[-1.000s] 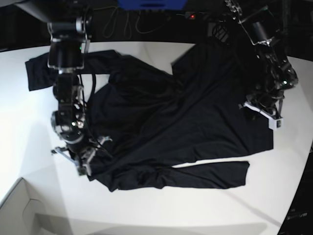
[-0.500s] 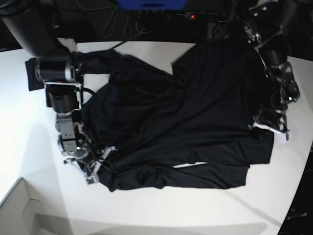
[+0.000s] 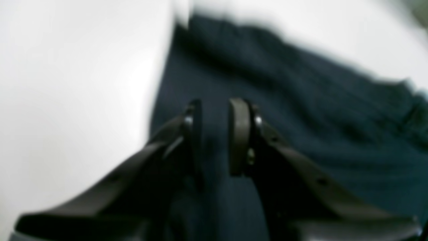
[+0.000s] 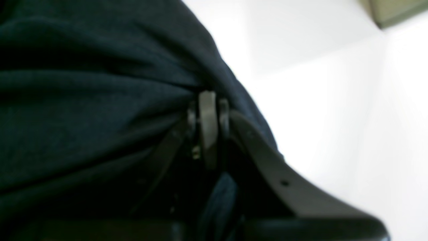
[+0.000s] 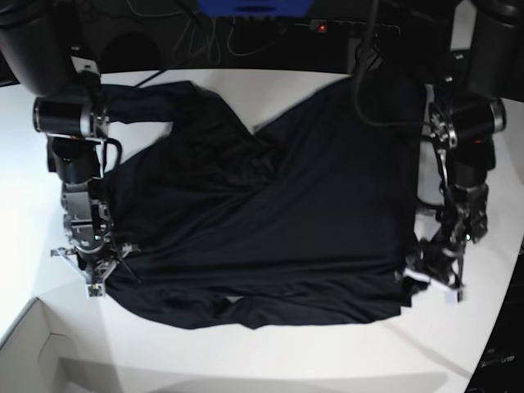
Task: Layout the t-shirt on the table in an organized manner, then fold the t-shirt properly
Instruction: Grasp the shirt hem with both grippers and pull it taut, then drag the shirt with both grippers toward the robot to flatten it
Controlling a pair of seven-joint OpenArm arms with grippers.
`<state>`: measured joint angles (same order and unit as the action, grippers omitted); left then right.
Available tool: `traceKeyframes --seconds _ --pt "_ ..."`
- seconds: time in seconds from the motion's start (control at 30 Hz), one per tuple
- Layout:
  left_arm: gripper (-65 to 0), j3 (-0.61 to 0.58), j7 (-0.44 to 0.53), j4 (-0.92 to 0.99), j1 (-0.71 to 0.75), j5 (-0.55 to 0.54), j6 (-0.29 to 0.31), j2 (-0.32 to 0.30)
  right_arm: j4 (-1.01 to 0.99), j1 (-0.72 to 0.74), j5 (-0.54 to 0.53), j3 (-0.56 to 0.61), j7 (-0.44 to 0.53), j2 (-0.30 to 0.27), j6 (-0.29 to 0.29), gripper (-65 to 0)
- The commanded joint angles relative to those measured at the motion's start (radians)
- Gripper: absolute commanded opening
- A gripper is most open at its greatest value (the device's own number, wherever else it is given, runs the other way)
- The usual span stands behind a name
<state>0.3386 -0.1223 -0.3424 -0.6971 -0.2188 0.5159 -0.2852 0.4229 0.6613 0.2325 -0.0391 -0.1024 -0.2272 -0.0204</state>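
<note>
The black t-shirt (image 5: 270, 221) lies spread wide across the white table (image 5: 286, 352), with folds at its upper left and a bunched lower hem. My right gripper (image 5: 92, 278) sits at the shirt's lower left corner. In the right wrist view this gripper (image 4: 208, 100) is shut, and gathered t-shirt cloth (image 4: 83, 100) runs into its tips. My left gripper (image 5: 430, 282) is at the shirt's lower right corner. In the blurred left wrist view its jaws (image 3: 214, 110) stand narrowly apart with dark t-shirt fabric (image 3: 301, 100) between them.
A pale cardboard box (image 5: 33, 352) stands at the near left corner; its corner (image 4: 394, 10) also shows in the right wrist view. Cables and a blue object (image 5: 254, 6) lie behind the table. The table's curved edge (image 5: 501, 327) runs close to the left gripper.
The left gripper has moved toward the table's near side and the right one outward, dragging the shirt's lower corners with them. The cloth is now stretched wider and flatter, and the loose lower strip has closed up.
</note>
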Motion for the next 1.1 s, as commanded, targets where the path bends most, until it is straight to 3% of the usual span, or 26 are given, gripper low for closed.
traceKeyframes --seconds 0.0,0.1,0.2,0.27,0.43,0.5,0.6,0.67,0.73,0.93,1.07 --pt "-51.2 0.000 0.023 -0.017 -0.049 -0.014 0.011 0.002 0.018 0.041 0.000 -0.002 0.025 -0.002 0.007 -65.0" --pt "-51.2 0.001 0.003 -0.037 -0.071 -0.017 0.013 0.007 0.054 0.041 0.000 -0.040 0.026 0.001 0.007 -65.0" --pt "-51.2 0.001 -0.113 -0.157 -0.034 -0.018 0.016 0.007 0.192 -0.015 0.000 -0.118 0.005 0.001 0.007 -65.0" --pt "-51.2 0.003 -0.216 -0.294 0.038 -0.041 0.017 0.008 0.314 -0.058 0.000 -0.143 -0.035 0.004 0.007 -65.0" --pt "-51.2 0.003 -0.420 -0.716 0.325 -0.239 0.011 0.005 0.624 -0.189 0.000 -0.143 -0.227 0.032 0.003 -65.0" --pt "-51.2 0.003 -0.465 -0.858 0.439 -0.298 0.011 0.005 0.753 -0.254 -0.002 -0.146 -0.317 0.070 -0.057 -65.0" --pt "-51.2 0.058 -0.517 -1.033 0.618 -0.373 0.011 0.024 0.960 -0.369 0.000 -0.141 -0.429 0.136 -0.217 -65.0" --pt "-51.2 0.098 -0.537 -1.102 0.716 -0.385 0.011 0.067 1.085 -0.443 0.005 -0.137 -0.495 0.200 -0.293 -65.0" --pt "-51.2 0.124 -0.538 -1.124 0.778 -0.383 0.011 0.100 1.166 -0.495 0.005 -0.114 -0.530 0.240 -0.318 -65.0" --pt "-51.2 0.142 -0.524 -0.996 0.805 -0.302 0.016 0.119 1.263 -0.642 0.006 0.025 -0.550 0.246 -0.323 -65.0" --pt "-51.2 0.136 -0.409 -0.872 0.735 -0.213 0.016 0.111 1.307 -0.717 0.006 0.032 -0.550 0.245 -0.323 -65.0"
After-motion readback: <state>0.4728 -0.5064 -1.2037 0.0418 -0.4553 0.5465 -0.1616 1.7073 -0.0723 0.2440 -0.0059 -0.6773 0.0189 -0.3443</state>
